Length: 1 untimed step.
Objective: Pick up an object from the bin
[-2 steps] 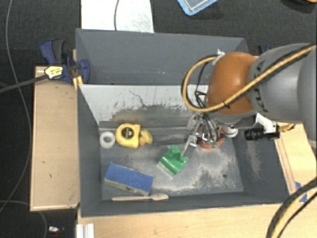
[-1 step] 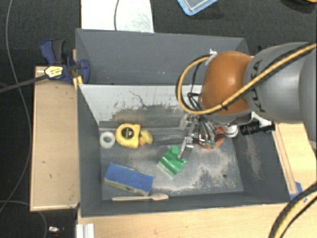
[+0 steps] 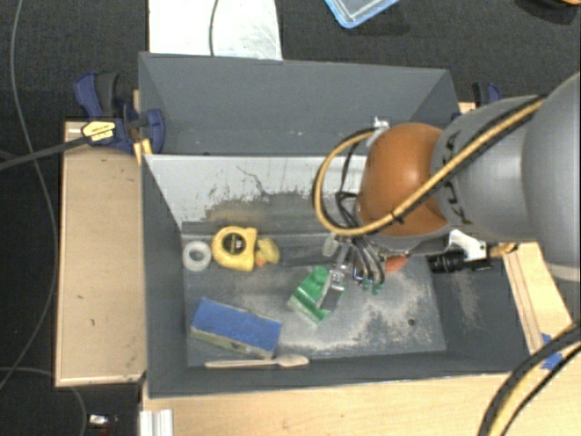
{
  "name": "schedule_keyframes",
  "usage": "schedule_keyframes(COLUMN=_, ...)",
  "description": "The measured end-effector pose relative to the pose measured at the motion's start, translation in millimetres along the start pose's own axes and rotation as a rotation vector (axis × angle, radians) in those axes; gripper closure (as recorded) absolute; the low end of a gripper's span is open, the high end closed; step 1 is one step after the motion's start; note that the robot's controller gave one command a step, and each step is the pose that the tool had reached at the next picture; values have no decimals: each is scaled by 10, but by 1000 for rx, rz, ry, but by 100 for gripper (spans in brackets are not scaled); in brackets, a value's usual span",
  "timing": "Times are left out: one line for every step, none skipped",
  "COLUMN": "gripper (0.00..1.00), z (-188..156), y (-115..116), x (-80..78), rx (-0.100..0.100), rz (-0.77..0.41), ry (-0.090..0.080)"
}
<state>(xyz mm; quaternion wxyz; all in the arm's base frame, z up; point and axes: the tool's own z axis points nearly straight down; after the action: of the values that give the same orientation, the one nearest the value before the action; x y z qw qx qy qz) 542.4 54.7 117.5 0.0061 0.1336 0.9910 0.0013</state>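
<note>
In the middle of the bin, gripper just beside 1 green plastic piece; grip state: cannot tell. Yellow tape measure nearer left wall.

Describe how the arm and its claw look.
The arm is a thick, rounded grey tube with a black band. An orange-brown domed cover caps its wrist. Yellow and black cables loop round that cover and run back along the arm. The claw beneath is small, dark and metallic.
</note>
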Motion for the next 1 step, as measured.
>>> schedule_keyframes(gripper=0, z=341, y=-123, x=3, rx=-2, rz=-96, ry=-2)
